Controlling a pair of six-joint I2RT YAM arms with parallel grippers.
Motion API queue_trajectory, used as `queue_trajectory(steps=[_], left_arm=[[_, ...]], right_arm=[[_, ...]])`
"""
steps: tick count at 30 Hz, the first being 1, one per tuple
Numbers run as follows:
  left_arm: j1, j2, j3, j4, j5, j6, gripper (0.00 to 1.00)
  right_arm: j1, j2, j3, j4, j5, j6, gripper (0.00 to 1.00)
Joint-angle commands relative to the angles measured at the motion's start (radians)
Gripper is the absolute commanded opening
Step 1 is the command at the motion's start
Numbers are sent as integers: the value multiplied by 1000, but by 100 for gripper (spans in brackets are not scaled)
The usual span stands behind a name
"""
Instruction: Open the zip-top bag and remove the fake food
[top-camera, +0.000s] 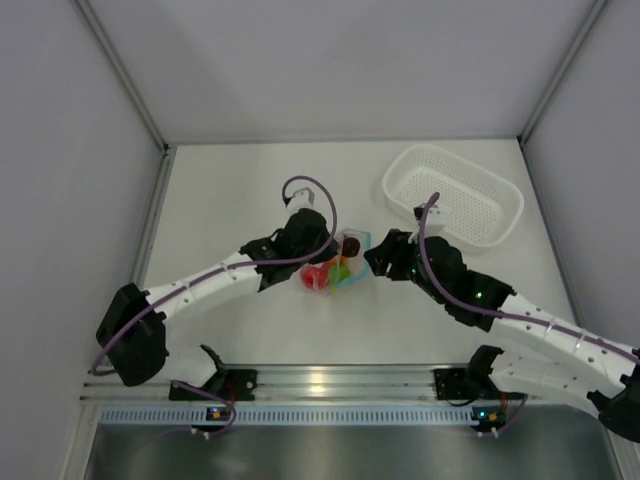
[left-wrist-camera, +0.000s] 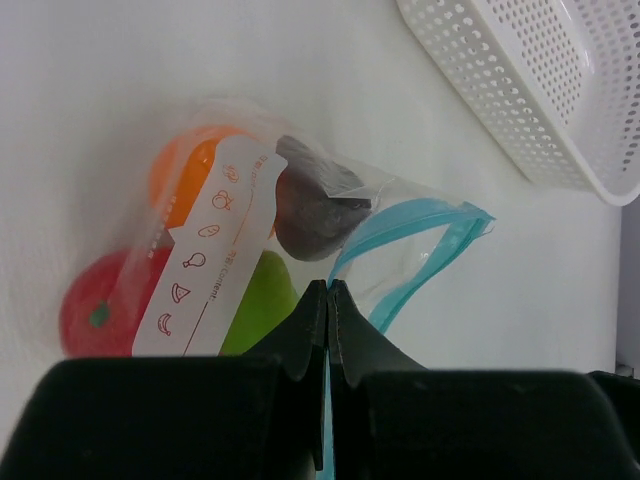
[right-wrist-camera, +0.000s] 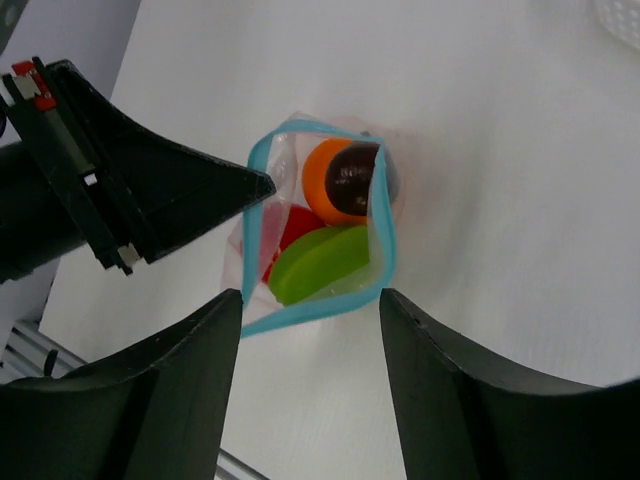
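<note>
The left gripper is clamped shut on the zip-top bag. Its 2 black fingers meet on 1 side of the light blue-teal zip strip, which runs down between them. Seen from the right wrist, the same gripper's tip touches the left side of the bag's mouth.

The right gripper hangs above the bag with its jaws apart and nothing held. 1 finger stands on either side of the near edge of the mouth; whether the tips touch the strip cannot be told.

The mouth is pulled open into a rough 4-sided teal ring, and all 4 pieces of fake food sit inside it. The orange ball is at the far end, with the dark maroon piece resting against it. The lime-green piece is nearest the right gripper, and the red ball is half hidden beside it. A white label printed with orange icons runs across the bag's clear side.

From above, the bag lies on the white table near its middle, between the tips of the 2 arms. The white perforated basket sits apart from the bag at the table's far right, beyond the right arm.
</note>
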Motion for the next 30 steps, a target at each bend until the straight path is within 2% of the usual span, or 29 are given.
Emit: queue_trajectory(steps=[1, 7, 12, 17, 26, 30], left_arm=[[-80, -68, -55, 165, -152, -177, 0], [-187, -88, -68, 174, -312, -298, 0], [-242, -89, -58, 176, -366, -363, 0], [-261, -70, -21, 176, -343, -404, 0], [-266, -79, -18, 174, -211, -466, 0], [-266, -91, -22, 173, -189, -461, 0]], right_arm=[[-10, 42, -26, 154, -36, 71, 55], [-10, 147, -11, 228, -70, -2, 49], [-10, 179, -35, 235, -57, -25, 44], [-10, 162, -98, 300, -47, -88, 43], [-12, 101, -160, 318, 91, -275, 46], [-12, 92, -167, 343, 78, -395, 51]])
